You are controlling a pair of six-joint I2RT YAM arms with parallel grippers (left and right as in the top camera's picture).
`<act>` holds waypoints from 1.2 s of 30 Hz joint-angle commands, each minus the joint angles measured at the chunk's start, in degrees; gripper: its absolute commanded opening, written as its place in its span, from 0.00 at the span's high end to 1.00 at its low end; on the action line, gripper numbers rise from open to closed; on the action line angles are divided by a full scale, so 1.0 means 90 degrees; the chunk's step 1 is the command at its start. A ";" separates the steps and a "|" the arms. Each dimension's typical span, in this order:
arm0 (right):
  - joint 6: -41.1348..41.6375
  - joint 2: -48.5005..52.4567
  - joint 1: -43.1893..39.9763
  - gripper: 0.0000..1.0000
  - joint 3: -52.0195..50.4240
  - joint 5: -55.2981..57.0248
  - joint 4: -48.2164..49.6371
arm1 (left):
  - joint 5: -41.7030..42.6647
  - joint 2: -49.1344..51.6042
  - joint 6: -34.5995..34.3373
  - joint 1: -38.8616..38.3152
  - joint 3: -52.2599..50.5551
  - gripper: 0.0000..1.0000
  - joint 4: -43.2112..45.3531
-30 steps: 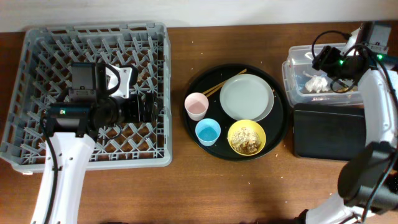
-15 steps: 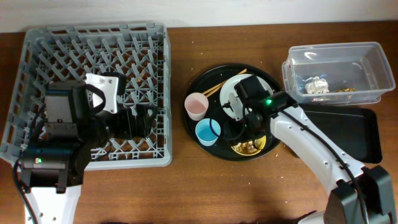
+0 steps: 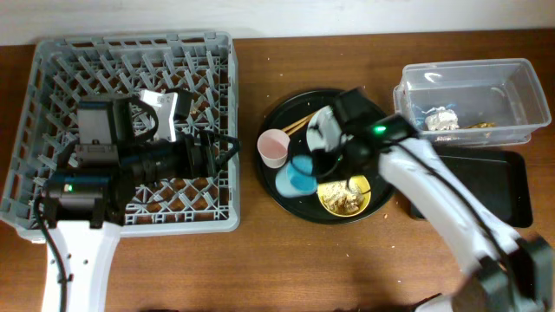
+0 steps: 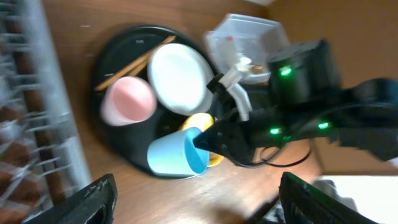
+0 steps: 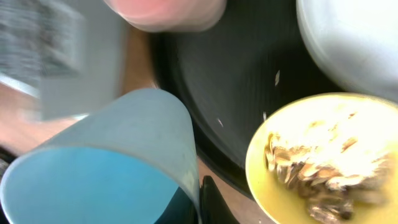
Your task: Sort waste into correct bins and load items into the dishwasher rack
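The dishwasher rack (image 3: 52,78) is set along the left edge of the bench. The left gripper (image 3: 224,152) is held over the rack's right side. Its fingers (image 4: 93,199) are spread wide, with nothing between them.

The round black tray (image 5: 236,74) is placed mid-bench. The light-blue cup (image 4: 174,155) is seen tilted above the tray's near-left part and is gripped at the rim by the right gripper (image 4: 202,140). One dark finger (image 5: 210,202) is pressed against the cup wall. Whether the cup's base touches the tray cannot be told.

The pink cup (image 3: 274,147) is noted upright just beside it, toward the far edge. The plate (image 4: 180,78) lies on the tray's far side, with the chopsticks (image 4: 134,62) alongside it. Food scraps (image 5: 323,168) are held in the yellow bowl (image 3: 344,195) at the tray's near side.

The clear tub (image 3: 507,87) is located at the far-right corner, with a paper wad (image 3: 440,119) inside. The black rectangular tray (image 3: 490,186) is set just nearward of it.
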 commanded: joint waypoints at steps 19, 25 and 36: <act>-0.1804 -0.0374 0.0002 0.96 0.1508 -0.5581 0.2154 | 0.4180 0.0199 -0.0017 -0.0070 0.0087 0.28 0.1161; -0.1469 -0.0374 -0.0007 0.83 0.1508 -0.5578 0.2526 | 0.3988 0.0199 -0.0017 -0.0119 0.0087 0.45 0.1158; -0.1146 -0.0610 -0.1304 0.37 0.1508 -0.1443 -0.1061 | -0.5901 0.0483 -0.1280 0.1826 0.0080 0.45 -0.1523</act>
